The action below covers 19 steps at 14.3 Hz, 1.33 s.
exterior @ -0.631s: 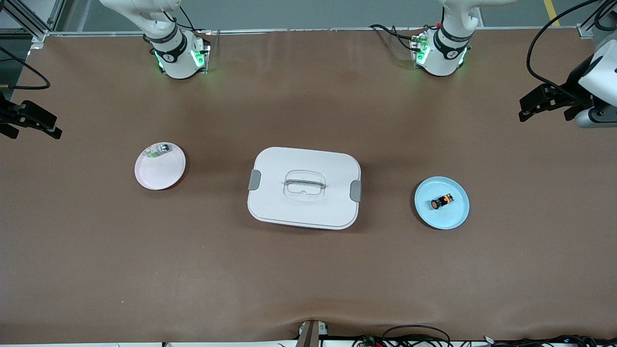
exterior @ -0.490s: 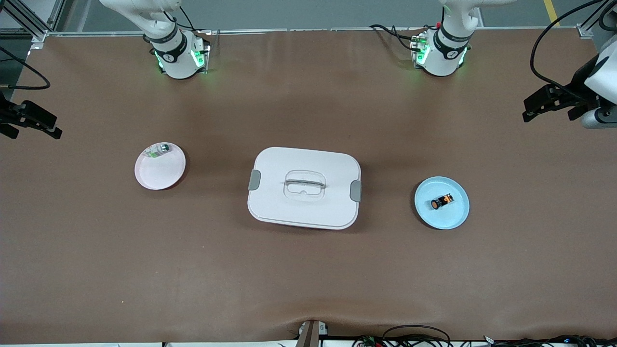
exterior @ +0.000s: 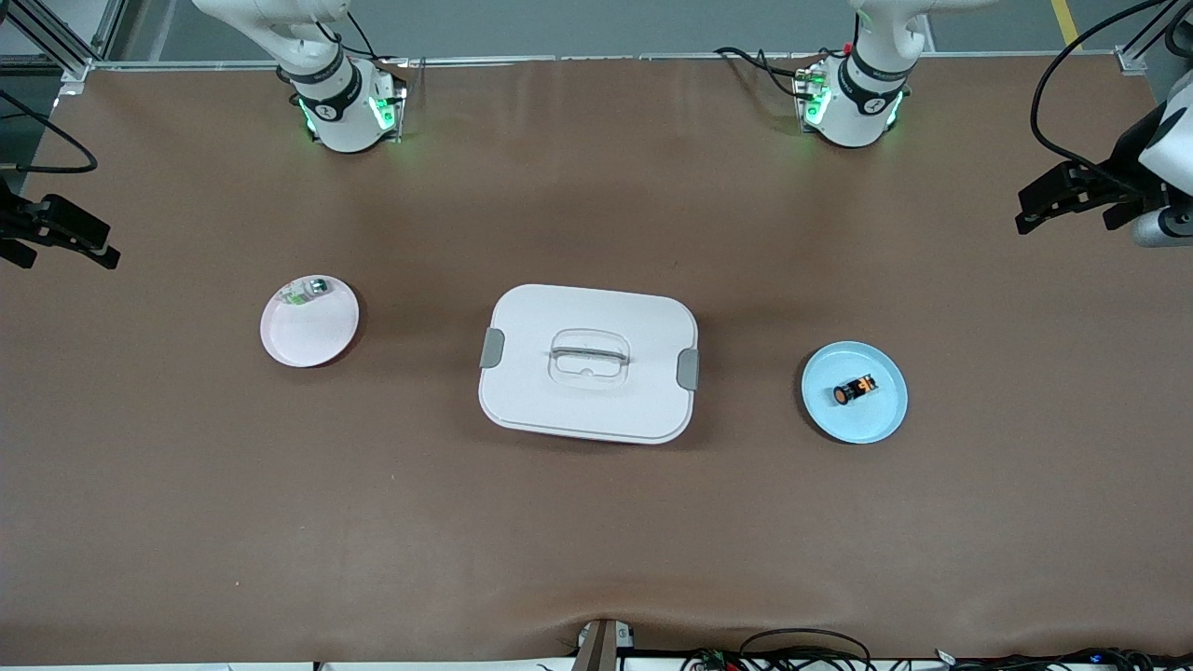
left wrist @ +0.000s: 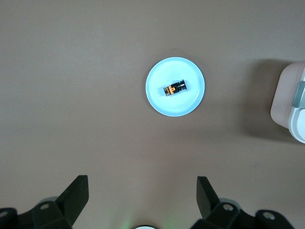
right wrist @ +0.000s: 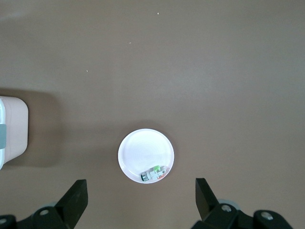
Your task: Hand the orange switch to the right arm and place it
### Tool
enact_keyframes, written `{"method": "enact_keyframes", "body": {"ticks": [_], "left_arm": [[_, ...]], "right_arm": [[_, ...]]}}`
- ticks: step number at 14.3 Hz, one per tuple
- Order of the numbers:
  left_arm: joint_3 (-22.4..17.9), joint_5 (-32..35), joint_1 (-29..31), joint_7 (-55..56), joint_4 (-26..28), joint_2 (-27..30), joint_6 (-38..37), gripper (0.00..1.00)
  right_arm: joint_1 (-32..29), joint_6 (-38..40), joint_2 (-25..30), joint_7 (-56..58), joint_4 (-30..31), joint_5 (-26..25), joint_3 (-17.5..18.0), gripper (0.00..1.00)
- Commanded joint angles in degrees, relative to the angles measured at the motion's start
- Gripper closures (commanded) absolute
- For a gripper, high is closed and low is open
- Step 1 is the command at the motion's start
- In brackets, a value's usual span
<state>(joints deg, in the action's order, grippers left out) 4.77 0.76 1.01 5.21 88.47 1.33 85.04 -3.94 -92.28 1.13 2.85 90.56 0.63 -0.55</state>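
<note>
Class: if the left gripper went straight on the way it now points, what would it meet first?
Probably bare table: the open left gripper points down beside the blue plate holding the orange switch, not over it.

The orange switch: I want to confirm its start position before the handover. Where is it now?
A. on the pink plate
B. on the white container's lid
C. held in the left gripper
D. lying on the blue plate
D: the orange switch lies on the blue plate, apart from both grippers.
</note>
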Motion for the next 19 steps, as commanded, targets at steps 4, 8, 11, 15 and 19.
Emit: {"method": "enact_keyframes", "body": {"ticks": [4, 8, 11, 15, 19], "left_arm": [[0.2, 0.8, 0.0, 1.4, -2.0, -4.3, -0.9, 0.00], [0.2, -0.1, 0.3, 11.8, 1.8, -10.0, 4.5, 0.00], [0.7, -1.7, 0.8, 19.1, 10.5, -11.2, 17.7, 0.00], [0.9, -3.0, -0.5, 27.0, 19.2, -14.9, 34.0, 0.00], [0.9, -2.3, -1.9, 26.1, 22.3, -17.9, 39.4, 0.00]], "right_arm": [[0.1, 0.7, -0.3, 0.3, -0.8, -0.5, 0.1, 0.00], [0.1, 0.7, -0.3, 0.3, -0.8, -0.5, 0.1, 0.00], [0.2, 0.8, -0.3, 0.3, -0.8, -0.5, 0.1, 0.00], [0.1, 0.8, -0.3, 0.3, -0.8, -0.5, 0.1, 0.00], [0.2, 0.8, -0.3, 0.3, -0.8, -0.5, 0.1, 0.00]]}}
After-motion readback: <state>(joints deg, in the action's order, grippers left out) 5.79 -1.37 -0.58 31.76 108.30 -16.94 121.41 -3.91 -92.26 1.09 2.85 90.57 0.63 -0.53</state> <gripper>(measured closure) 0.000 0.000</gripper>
